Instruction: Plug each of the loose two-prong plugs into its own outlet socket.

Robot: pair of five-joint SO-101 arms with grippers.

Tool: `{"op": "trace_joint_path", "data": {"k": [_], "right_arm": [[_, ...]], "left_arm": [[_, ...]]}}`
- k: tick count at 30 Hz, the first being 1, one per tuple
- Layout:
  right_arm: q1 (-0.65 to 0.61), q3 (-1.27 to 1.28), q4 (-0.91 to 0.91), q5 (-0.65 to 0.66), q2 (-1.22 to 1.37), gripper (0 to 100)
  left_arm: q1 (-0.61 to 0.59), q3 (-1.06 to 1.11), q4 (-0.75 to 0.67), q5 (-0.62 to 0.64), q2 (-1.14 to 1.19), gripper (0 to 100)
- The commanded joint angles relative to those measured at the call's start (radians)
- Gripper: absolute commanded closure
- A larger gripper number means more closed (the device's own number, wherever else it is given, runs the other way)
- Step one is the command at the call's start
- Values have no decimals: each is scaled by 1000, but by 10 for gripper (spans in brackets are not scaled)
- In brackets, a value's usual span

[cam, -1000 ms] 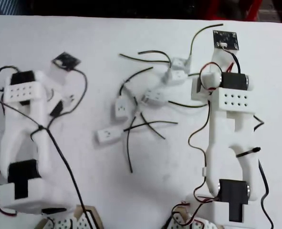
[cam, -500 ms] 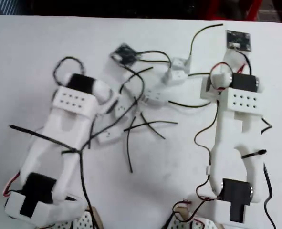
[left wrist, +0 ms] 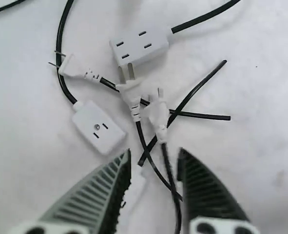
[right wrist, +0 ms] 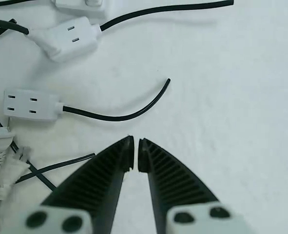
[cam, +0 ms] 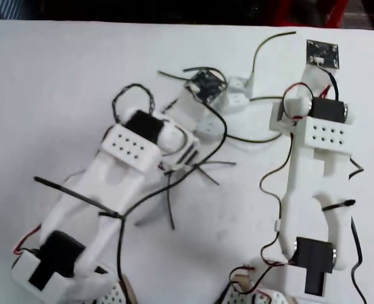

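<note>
L gripper point(left wrist: 153, 152) jaws apart, two-prong plug point(left wrist: 158, 114) just beyond tips, table ctr. R gripper point(right wrist: 136, 140) closed, empty, 2 o'clock of ctr, near outlet socket point(right wrist: 29, 105).

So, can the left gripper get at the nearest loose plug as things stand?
Probably yes: the left gripper is open and the plug lies just ahead, uncovered; crossing cables beside it may snag.

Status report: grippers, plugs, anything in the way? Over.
Left gripper open above loose plugs. Right gripper shut, empty. Black cords cross beneath left gripper.
</note>
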Motion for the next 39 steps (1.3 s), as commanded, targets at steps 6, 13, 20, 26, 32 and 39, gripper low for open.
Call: {"op": "trace_joint_path", "data": {"k": [6, 13, 20, 26, 32, 39], "right_arm": [[10, -9, -36, 5, -45, 977], [4, -9, -33, 11, -45, 977], [-62, -11, -15, 12, -53, 977], [-263, -14, 65, 12, -44, 903], [-453, -8, 90, 183, -44, 908], [-542, 9, 90, 641, -42, 907]], "left_arm": [[-1, -75, 112, 46, -262, 669], [-214, 23, 206, 40, -509, 669], [-476, 353, 141, -38, -753, 669], [-696, 686, 2, -44, -898, 669], [-816, 937, -160, -115, -908, 669], [-854, 1054, -235, -126, -908, 669]]}}
